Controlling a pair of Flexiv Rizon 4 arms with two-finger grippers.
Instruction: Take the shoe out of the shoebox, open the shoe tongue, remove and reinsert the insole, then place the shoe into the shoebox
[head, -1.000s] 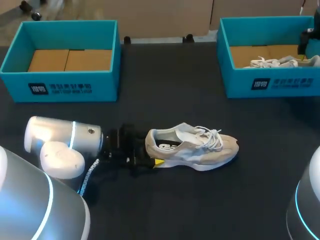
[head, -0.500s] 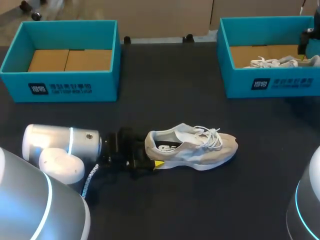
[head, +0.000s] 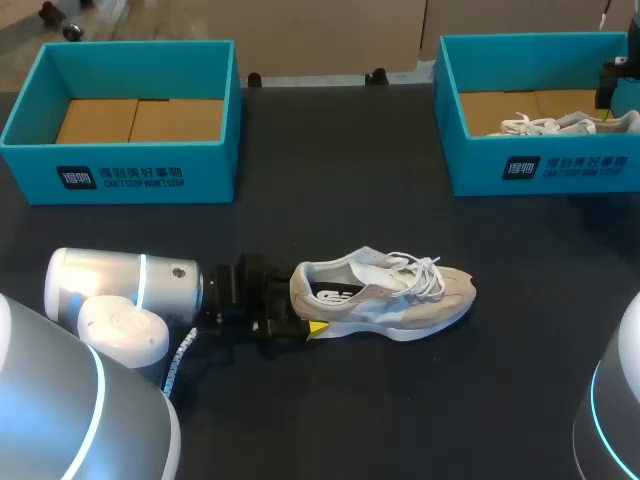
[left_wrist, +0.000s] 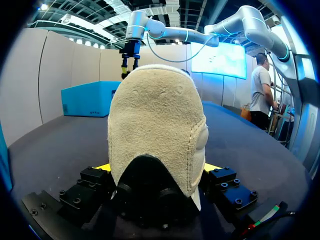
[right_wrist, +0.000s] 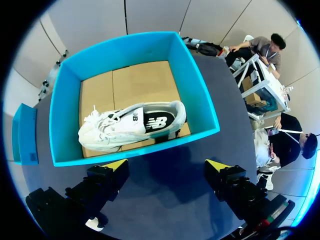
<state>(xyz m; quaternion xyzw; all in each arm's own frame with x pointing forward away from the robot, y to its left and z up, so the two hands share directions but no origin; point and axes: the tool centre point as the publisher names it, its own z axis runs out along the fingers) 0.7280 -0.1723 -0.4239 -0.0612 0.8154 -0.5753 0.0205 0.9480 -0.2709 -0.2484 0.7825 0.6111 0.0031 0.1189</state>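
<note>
Since the black table (head: 330, 190) is the biggest thing here, I'll start with it: it carries two teal shoeboxes along the far edge. The left shoebox (head: 130, 170) sits at the far left with its brown cardboard bottom showing. The right shoebox (head: 540, 165) is at the far right, well apart from the other one, and has a white shoe (right_wrist: 130, 125) lying inside on the cardboard.

The left arm (head: 120, 285) comes in low from the left side, stretched out flat just above the table. The beige shoe (head: 385, 300) stands on its sole near the middle of the table, out of both boxes, toe pointing right, laces loose on top.

The left jaws are pinching the heel of that beige shoe from both sides, with one yellow fingertip (head: 317, 327) peeking out by the sole. In the wrist view the heel fills the gap between them.

The right jaws hang above the right shoebox, spread wide and holding nothing.
</note>
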